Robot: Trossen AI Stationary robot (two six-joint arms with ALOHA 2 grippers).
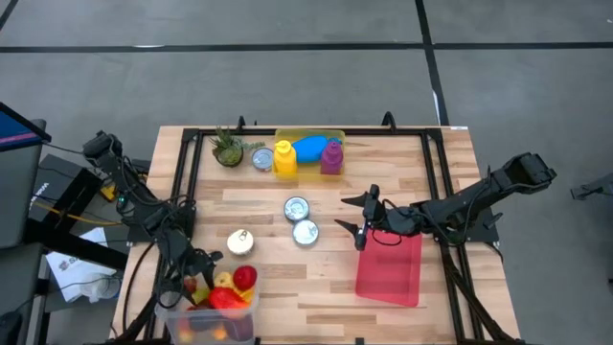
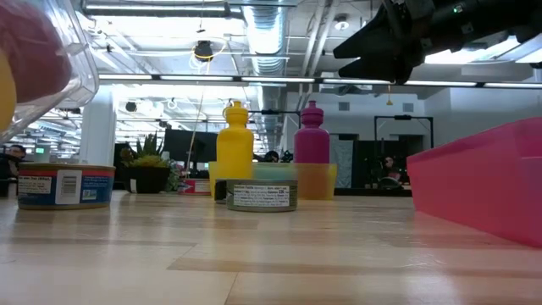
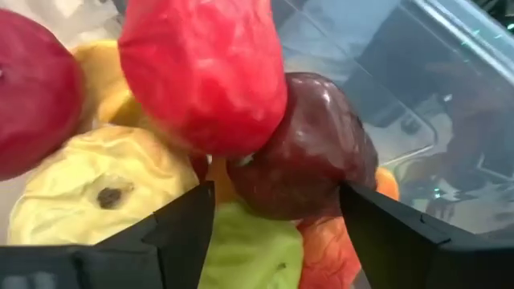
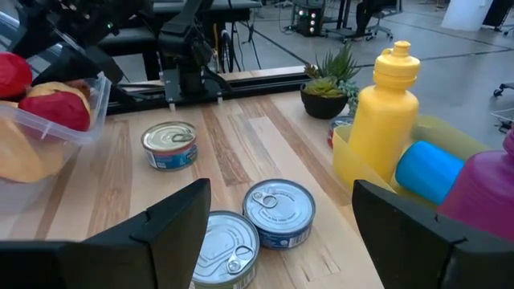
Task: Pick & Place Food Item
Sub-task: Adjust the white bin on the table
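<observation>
Two grippers for you: your left gripper hangs over the clear bin of fruit, fingers parted, a dark red fruit just ahead between them, ungrasped. Your right gripper hovers spread wide and empty, cans just ahead, red tray beside it.

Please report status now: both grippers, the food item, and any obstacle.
Left gripper open over clear plastic bin, dark red plum between its fingers, not gripped. Right gripper open, waiting beside pink tray. Three tin cans mid-table; nothing blocking.
</observation>
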